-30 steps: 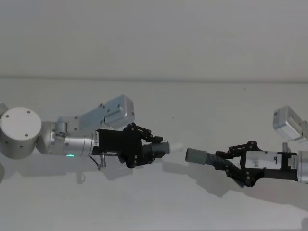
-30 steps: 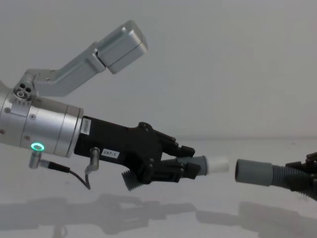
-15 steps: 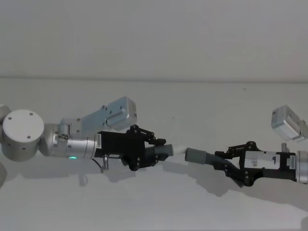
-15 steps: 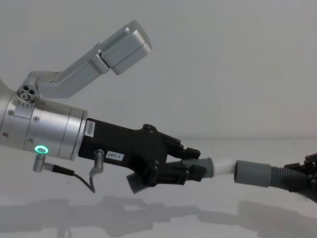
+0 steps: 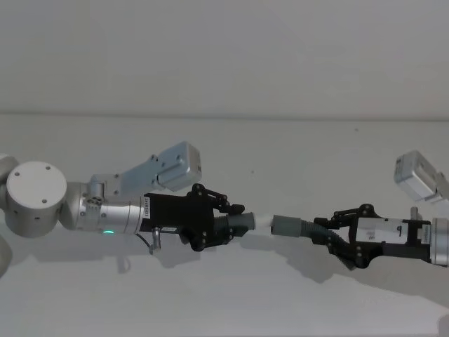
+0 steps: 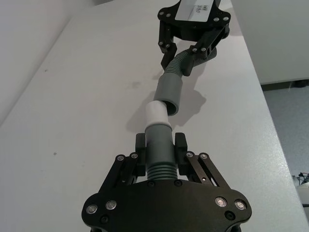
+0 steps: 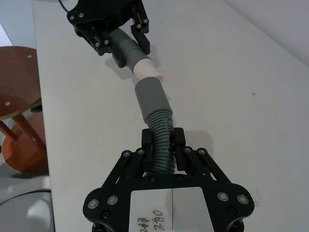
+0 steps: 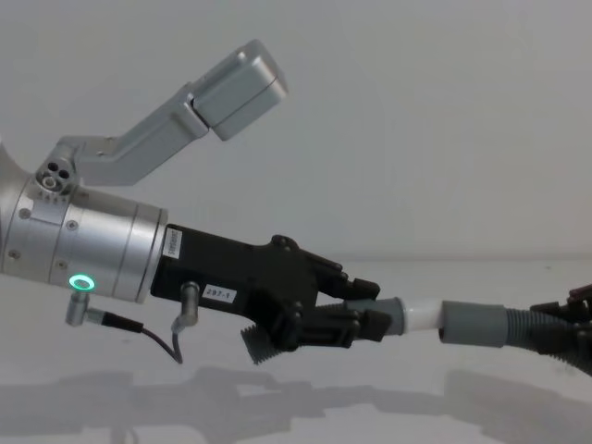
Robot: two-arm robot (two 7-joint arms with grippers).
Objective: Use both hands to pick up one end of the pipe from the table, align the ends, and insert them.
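Head view: my left tool (image 5: 226,226) is clamped on the short hose piece (image 5: 242,223), and my right tool (image 5: 335,237) is clamped on the ribbed run of the longer hose piece (image 5: 316,232). Both pieces are held above the white worktop (image 5: 224,295), meeting near its middle.

In the left wrist view the white tip (image 6: 157,113) touches the mouth of the grey cuff (image 6: 171,92) but is not yet in, sitting off to the left.

I judge both pieces light, since neither sags in my grip. The ribbed sections should flex, while the smooth cuffs look stiff. My left hold sits on the smooth collar just behind the tip, which should carry the push well. My right hold is back on the ribs, with a length of hose between the tool and the cuff; that stretch may buckle or bend aside under pressure, so I would push straight and gently.

The worktop around us is bare, leaving open room on every side. In the right wrist view its edge runs beside the hoses, with a brown stool (image 7: 14,96) beyond.
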